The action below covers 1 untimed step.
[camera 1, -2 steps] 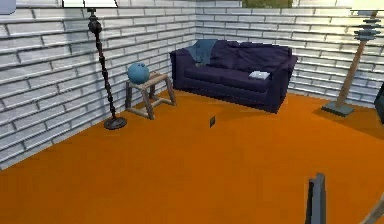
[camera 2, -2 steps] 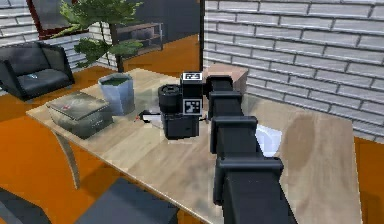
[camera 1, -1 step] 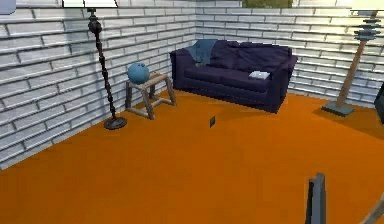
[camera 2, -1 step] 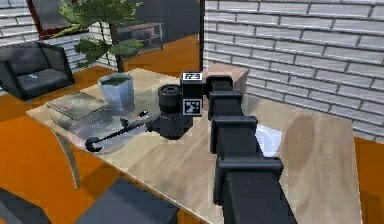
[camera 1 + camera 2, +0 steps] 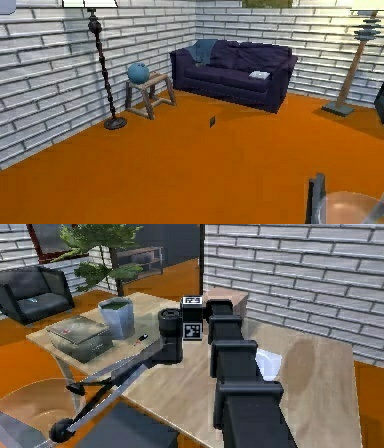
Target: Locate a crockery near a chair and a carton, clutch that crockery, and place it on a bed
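Gripper: In the arm side view you see your gripper at the far end of the dark square arm. Its dark body sits left of the white marker squares, and its thin fingers slant toward the lower left.
Jaws: You cannot tell how the jaws stand, nor whether they hold anything.
Crockery: A pale grey-blue cup-shaped vessel stands upright on the light wooden table, just beside the carton.
Carton: A flat grey box lies near the table's left end.
Chair: A dark padded armchair sits beyond the table, near a leafy green plant.
Ahead: The forward view shows you a navy fabric sofa, a small wooden side table bearing a blue round thing, and a black floor lamp on orange floor.
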Available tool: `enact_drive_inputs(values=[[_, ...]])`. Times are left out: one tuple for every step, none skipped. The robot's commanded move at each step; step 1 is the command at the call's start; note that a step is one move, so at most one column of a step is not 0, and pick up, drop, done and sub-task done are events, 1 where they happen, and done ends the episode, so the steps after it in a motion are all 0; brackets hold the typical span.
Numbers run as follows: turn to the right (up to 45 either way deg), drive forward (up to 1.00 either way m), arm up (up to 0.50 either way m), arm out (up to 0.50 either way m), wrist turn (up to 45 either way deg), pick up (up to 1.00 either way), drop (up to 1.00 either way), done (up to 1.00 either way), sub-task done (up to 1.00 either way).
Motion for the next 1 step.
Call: enact_drive_inputs(values=[[0.0, 0.00, 0.00, 0.00, -24.0, 0.00, 0.00, 0.00, 0.00]])
